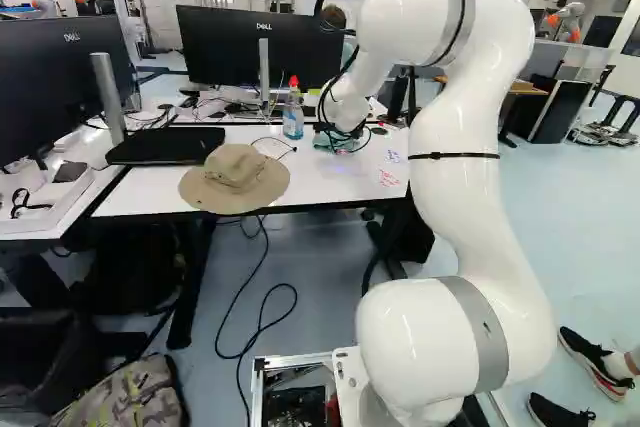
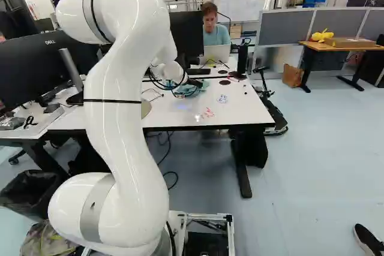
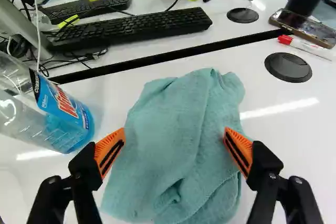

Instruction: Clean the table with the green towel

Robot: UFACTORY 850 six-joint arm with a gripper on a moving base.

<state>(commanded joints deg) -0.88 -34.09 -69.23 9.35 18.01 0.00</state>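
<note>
My gripper (image 1: 342,137) is low over the white table (image 1: 330,187), near its far side in the left base view. In the wrist view the gripper (image 3: 174,151) is open, its orange pads wide apart above the towel's two side edges. The crumpled blue-green towel (image 3: 181,135) lies on the tabletop between and ahead of the fingers, not pinched. Red scribbles (image 2: 208,113) and blue scribbles (image 2: 222,99) mark the table nearer the base than the towel. In the right base view the towel (image 2: 203,86) is partly hidden by the gripper.
A spray bottle (image 3: 50,111) stands close beside one finger. A tan hat (image 1: 236,179) lies at the table's near edge. Beyond the towel are a keyboard (image 3: 134,29), a red-capped marker (image 3: 306,46), a phone (image 3: 304,27) and monitors (image 1: 258,45). A person sits behind the far desk.
</note>
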